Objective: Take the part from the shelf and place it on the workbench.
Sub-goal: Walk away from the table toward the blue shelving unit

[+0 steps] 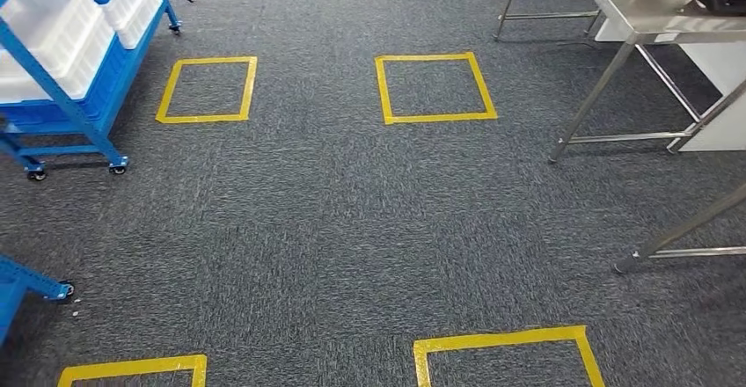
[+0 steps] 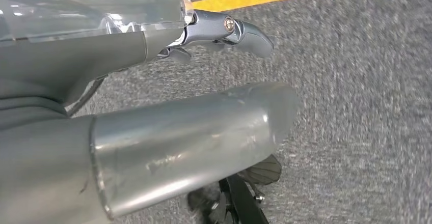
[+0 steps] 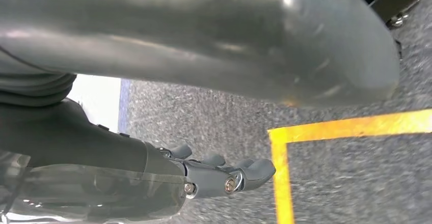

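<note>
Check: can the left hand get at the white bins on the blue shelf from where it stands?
Probably not yet. The left hand hangs down over the carpet, holding nothing, and the blue shelf with its white bins stands off across open floor. Nothing blocks the way; the robot likely needs to walk closer first.

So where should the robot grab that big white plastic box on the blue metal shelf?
Probably the rim at its aisle-facing end. The white plastic box sits level on the blue metal shelf, and that end is open; come from the aisle.
</note>
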